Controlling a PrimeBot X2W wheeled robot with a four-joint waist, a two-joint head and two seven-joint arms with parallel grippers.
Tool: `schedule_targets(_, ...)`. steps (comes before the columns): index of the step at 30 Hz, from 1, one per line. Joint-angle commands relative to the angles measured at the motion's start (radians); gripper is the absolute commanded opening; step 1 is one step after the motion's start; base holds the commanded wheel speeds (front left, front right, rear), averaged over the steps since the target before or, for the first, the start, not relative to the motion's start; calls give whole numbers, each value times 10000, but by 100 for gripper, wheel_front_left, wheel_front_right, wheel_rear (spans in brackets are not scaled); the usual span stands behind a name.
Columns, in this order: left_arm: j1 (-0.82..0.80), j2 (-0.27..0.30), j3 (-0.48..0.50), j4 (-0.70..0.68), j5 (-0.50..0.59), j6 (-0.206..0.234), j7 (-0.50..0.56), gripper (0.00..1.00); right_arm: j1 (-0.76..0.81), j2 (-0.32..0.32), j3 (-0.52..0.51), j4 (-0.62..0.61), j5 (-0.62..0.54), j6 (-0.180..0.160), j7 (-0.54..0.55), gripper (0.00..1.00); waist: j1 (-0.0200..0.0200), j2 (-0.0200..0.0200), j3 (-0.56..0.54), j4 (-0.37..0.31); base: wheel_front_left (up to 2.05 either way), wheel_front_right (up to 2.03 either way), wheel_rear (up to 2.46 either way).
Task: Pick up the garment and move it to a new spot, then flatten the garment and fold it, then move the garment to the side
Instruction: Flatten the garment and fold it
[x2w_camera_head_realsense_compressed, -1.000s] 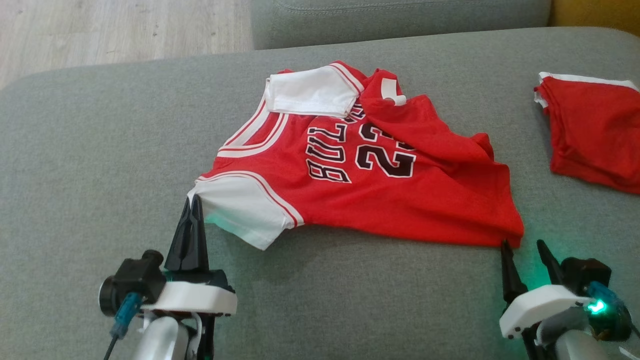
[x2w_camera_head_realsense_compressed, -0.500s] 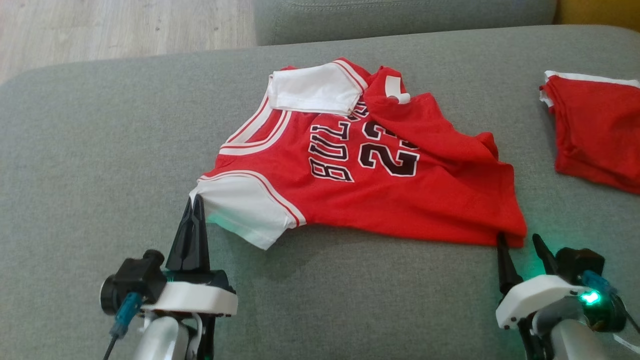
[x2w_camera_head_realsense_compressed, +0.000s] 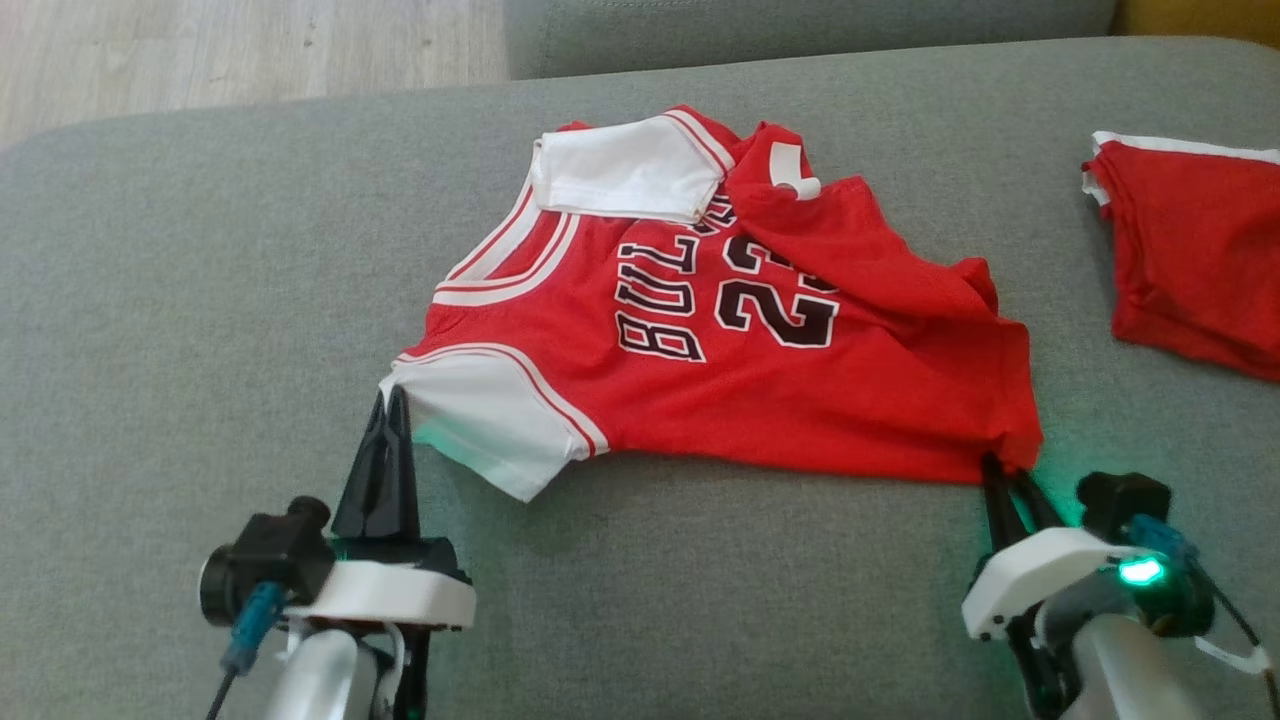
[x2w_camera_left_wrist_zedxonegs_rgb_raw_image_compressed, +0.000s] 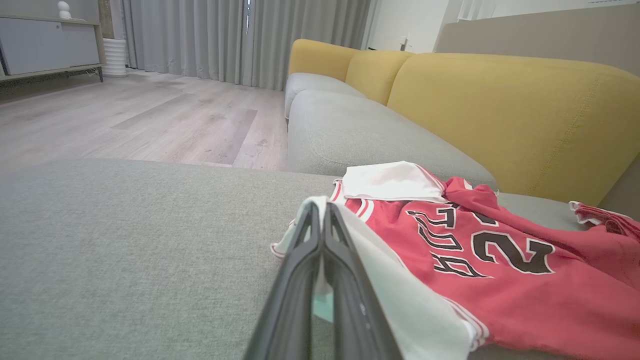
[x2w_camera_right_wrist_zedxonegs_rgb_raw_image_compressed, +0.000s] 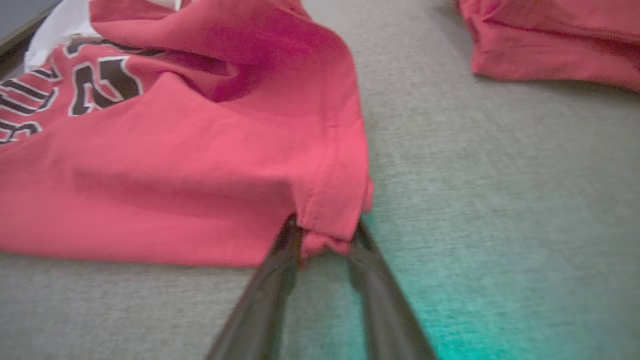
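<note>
The garment is a red jersey with white sleeves and black lettering, spread face up and wrinkled on the grey sofa seat. My left gripper is shut on the edge of the near white sleeve; in the left wrist view the closed fingers pinch white cloth of the garment. My right gripper is at the near right hem corner. In the right wrist view its fingers squeeze the bunched corner of the garment between them.
A second red cloth lies at the far right of the seat, also seen in the right wrist view. Yellow backrest cushions stand behind the sofa. Wooden floor lies beyond the seat's far left edge.
My right gripper has moved forward onto the hem corner and its jaws have narrowed from wide open onto the cloth. The left gripper has kept its hold.
</note>
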Motion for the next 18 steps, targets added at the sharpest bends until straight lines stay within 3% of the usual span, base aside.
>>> schedule_targets(1,-404,14,448,-316,54,-13,-97,0,-139,-14,367,-63,55,65,-17,0,0,0,-14,-22,0,0,0)
schedule_targets(9,-478,14,947,-701,-25,-114,-97,0,-312,-14,937,-1007,647,65,-483,0,0,0,-306,-179,0,0,0)
schedule_targets(18,-931,30,1379,-2334,-791,-408,-97,0,-857,-314,1556,-4098,1237,65,-511,0,0,0,-935,-381,0,0,0)
